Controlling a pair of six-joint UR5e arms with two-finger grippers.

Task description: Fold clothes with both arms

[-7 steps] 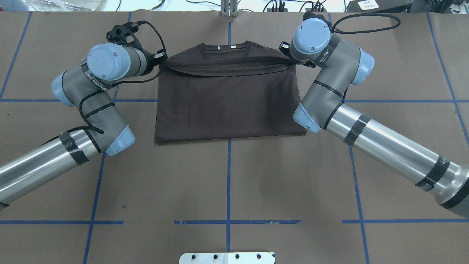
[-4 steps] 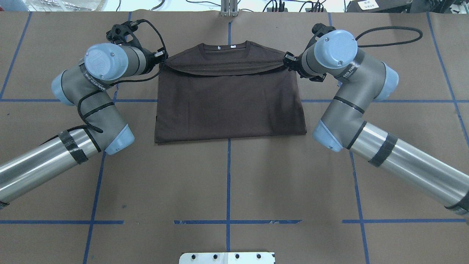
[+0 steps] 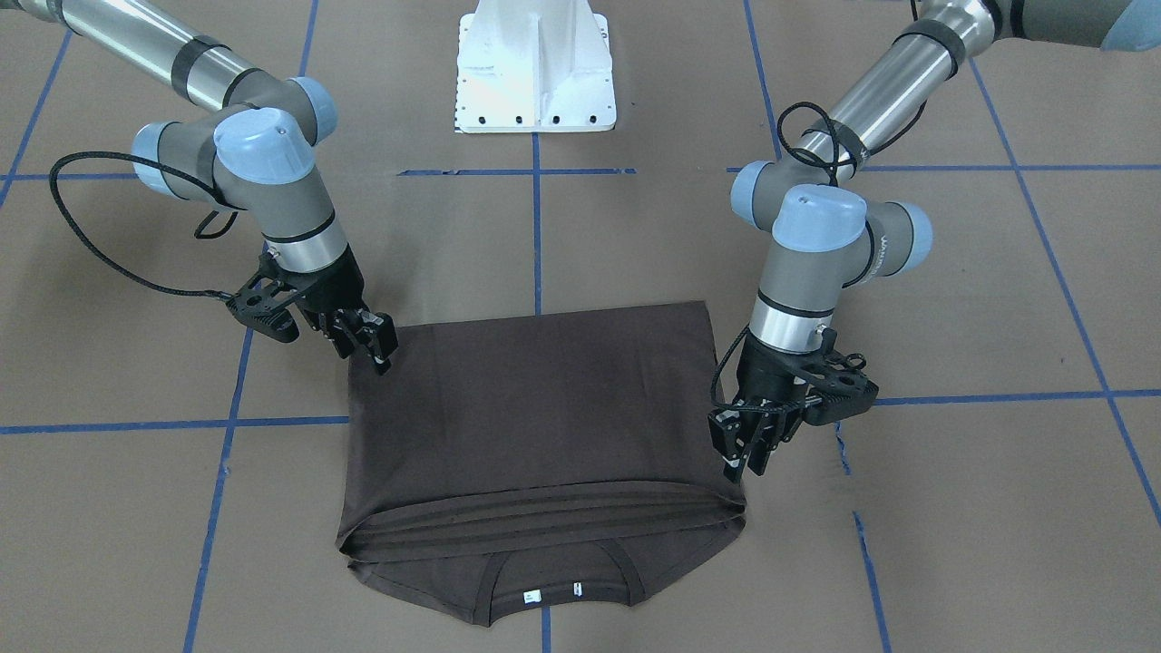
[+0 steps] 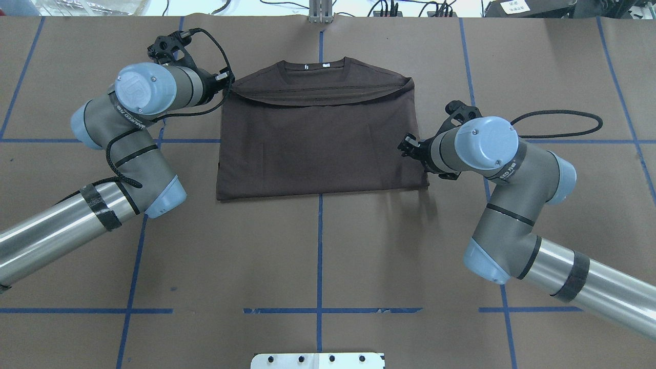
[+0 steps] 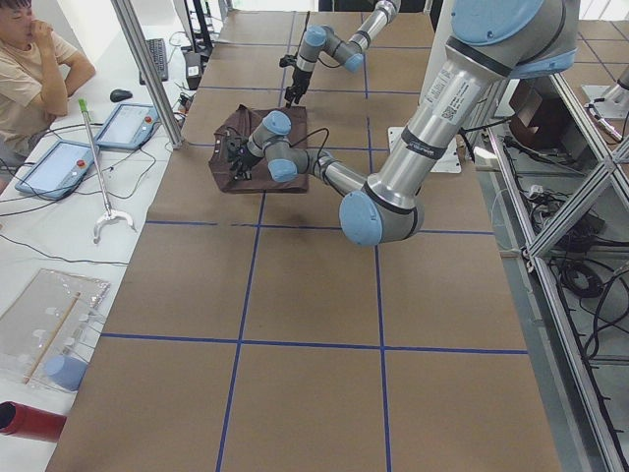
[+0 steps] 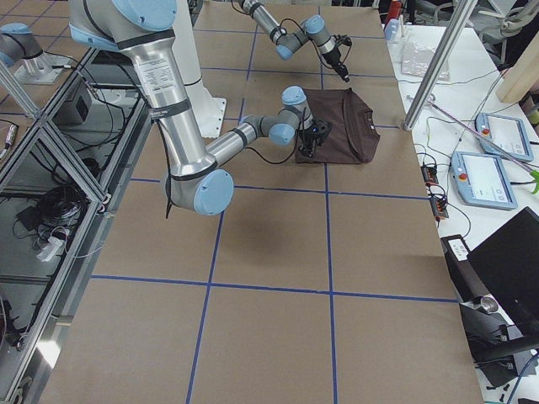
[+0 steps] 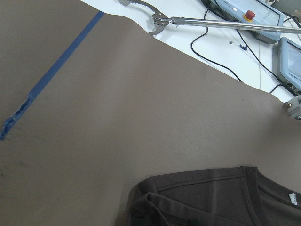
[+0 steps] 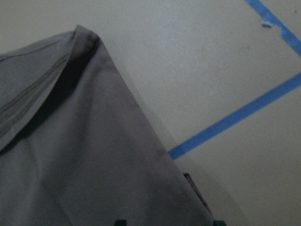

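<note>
The dark brown T-shirt (image 4: 318, 138) lies flat, folded in half, its hem brought up just short of the collar (image 4: 315, 65) with its white labels. My left gripper (image 4: 227, 86) is at the hem's left corner and is partly open there; the front-facing view shows it (image 3: 742, 467) low over that corner. My right gripper (image 4: 407, 146) hangs open over the shirt's right edge, near the fold, holding nothing. From the front its fingers are over the shirt's corner. Its fingertips (image 8: 121, 221) show spread apart in the right wrist view.
Brown paper with blue tape lines (image 4: 319, 246) covers the table. The white pedestal (image 3: 535, 68) stands at the robot's side. Beyond the far edge are tablets (image 5: 128, 123), a reach-grabber tool (image 7: 211, 23) and a seated person (image 5: 29, 69).
My right gripper let go of the hem's right corner and swung back along the shirt's right edge. That corner dropped onto the shoulder. The left arm barely moved.
</note>
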